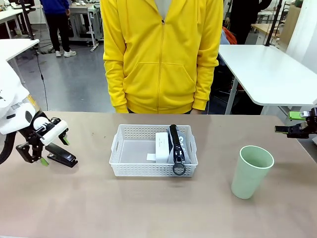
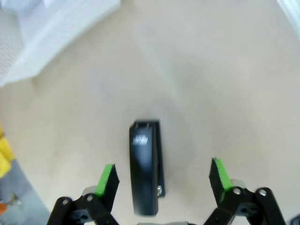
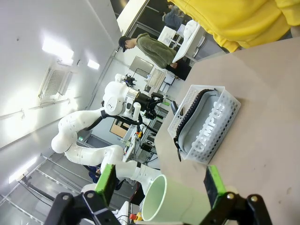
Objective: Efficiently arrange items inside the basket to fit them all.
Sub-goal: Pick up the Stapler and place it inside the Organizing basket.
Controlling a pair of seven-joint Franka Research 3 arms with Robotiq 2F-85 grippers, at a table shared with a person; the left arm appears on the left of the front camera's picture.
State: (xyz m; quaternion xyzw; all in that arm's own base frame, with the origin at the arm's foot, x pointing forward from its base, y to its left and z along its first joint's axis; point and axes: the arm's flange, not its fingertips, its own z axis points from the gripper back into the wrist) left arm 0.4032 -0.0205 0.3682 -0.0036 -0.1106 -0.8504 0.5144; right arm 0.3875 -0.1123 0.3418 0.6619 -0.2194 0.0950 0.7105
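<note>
Tan tabletop (image 1: 89,208) today, with a person in a yellow hoodie (image 1: 161,54) standing at the far side, arms hanging down. From my remote seat, the white basket (image 1: 143,169) sits about mid-table. Inside it, the grey pouch (image 1: 182,145) is over on the right half with its black zipper facing up and the ring hanging over the near rim. The small white box (image 1: 162,145) is tucked right against the pouch's left side. The left half of the basket looks mostly bare.

The black stapler (image 1: 63,157) is out on the table, well left of the basket. My left gripper (image 1: 55,151) is right at it with the jaws spread wide. In the left wrist view the stapler (image 2: 144,171) lies lengthwise between the green pads (image 2: 108,177), clear of both, so nothing is grabbed. That view is a bit blurry though.

The pale green cup (image 1: 251,171) stands upright to the right of the basket, apart from it. The right gripper (image 1: 291,123) is off at the right edge, jaws wide and empty, well clear of the cup. Its wrist camera sees the cup (image 3: 173,201) low between the fingers, and the basket (image 3: 230,108) beyond with the pouch (image 3: 206,129) showing "CAMPUS" print.
</note>
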